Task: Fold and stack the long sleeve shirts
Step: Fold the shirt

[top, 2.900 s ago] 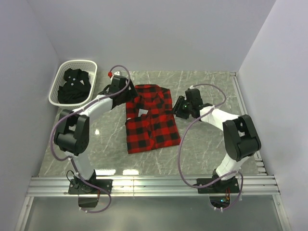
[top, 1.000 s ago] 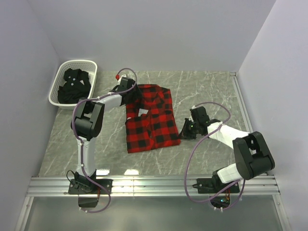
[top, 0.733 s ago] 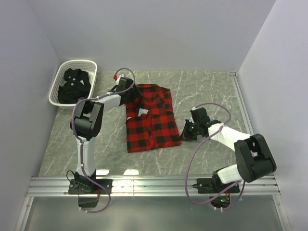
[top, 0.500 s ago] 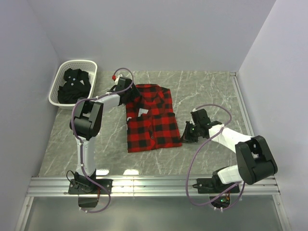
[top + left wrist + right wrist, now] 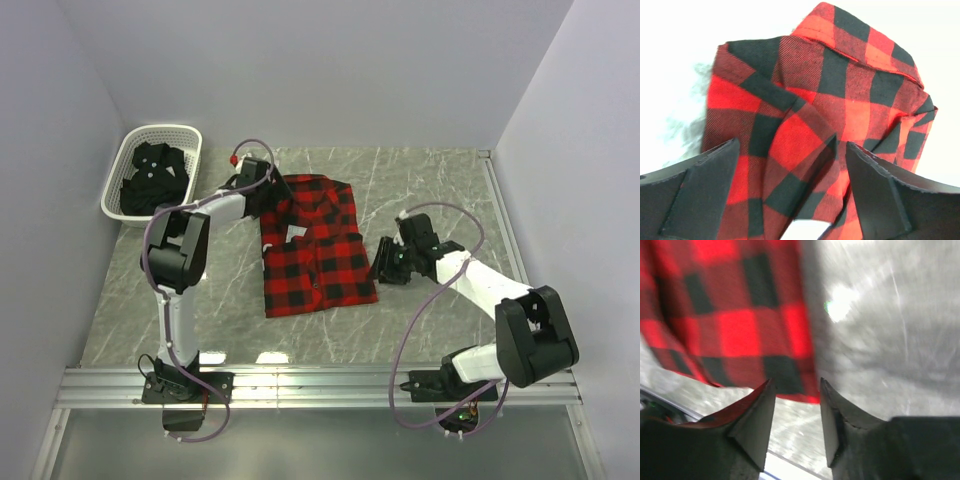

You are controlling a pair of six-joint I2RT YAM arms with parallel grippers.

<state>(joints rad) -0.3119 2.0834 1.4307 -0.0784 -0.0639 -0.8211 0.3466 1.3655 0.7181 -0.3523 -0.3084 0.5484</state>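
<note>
The red-and-black flannel shirt (image 5: 315,245) lies folded flat on the marble table (image 5: 440,190). My left gripper (image 5: 262,193) is at the shirt's far left corner by the collar. In the left wrist view it (image 5: 792,143) is open wide over the flannel (image 5: 840,80). My right gripper (image 5: 385,265) is at the shirt's near right edge. In the right wrist view it (image 5: 796,381) is open, with the flannel's (image 5: 740,325) hem corner just past the fingertips. The black shirt (image 5: 152,178) lies crumpled in the basket.
The white lattice basket (image 5: 160,130) stands at the far left corner against the wall. Grey walls close in the table on the left, back and right. A metal rail (image 5: 320,385) runs along the near edge by the arm bases.
My right gripper has moved from beside the shirt's middle right edge toward its near right corner. My left arm has come down, and its gripper has stayed by the collar corner.
</note>
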